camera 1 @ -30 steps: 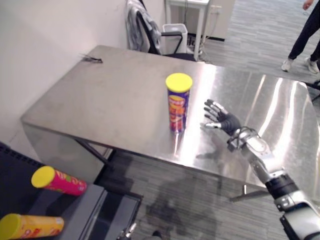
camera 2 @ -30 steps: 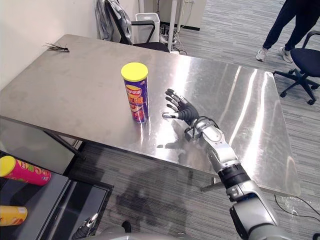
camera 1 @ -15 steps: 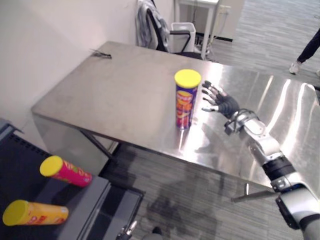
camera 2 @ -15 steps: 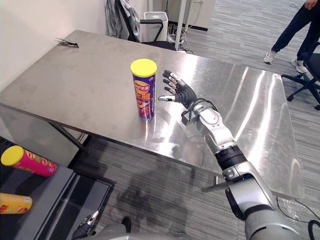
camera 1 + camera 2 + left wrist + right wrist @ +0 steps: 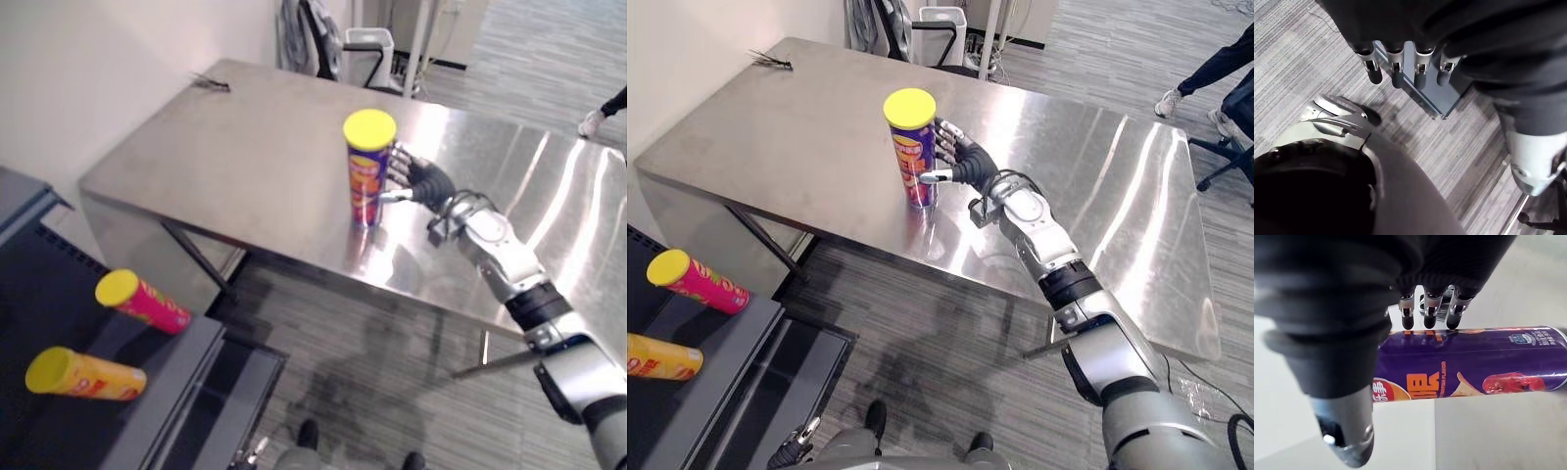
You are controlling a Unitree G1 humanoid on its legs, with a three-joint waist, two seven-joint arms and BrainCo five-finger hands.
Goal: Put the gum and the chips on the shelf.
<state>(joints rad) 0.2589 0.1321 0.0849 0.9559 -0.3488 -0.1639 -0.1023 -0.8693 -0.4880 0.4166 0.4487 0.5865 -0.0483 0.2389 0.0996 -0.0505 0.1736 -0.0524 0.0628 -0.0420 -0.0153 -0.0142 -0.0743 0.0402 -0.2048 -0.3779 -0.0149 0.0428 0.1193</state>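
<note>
**Right hand on the purple can, grip not closed – shelf run still ahead**

Right hand [image 5: 423, 181] is spread around the purple chips can [image 5: 368, 176]: fingers [image 5: 1425, 316] straight along the can's far side, thumb [image 5: 1346, 433] on the near side. Tips sit at the can wall. I can't tell if they press on it, and nothing looks clamped yet.

- Steel table [image 5: 245, 166]: the can stands upright on it near the front edge, yellow lid on, base down on the steel. Not lifted.
- Dark shelf [image 5: 49, 284], low and to the robot's left, well apart from the table. Two tubes already stand upright there: a pink tube [image 5: 142, 302] and an orange tube [image 5: 86, 374], both with yellow lids.
- Chair with a jacket [image 5: 304, 29] behind the table's far edge. Not in the way.
- Left hand [image 5: 1395, 73] hangs low over the floor, fingers straight and relaxed, holding nothing.
- Small dark twiggy item [image 5: 211, 84] on the table's far left corner, clear of the work.

Status, my read: early in the chips step. Left to do: close the grip, lift, turn to the shelf, set the can down. Gum: can't place it from these pictures, so count that half as open.
</note>
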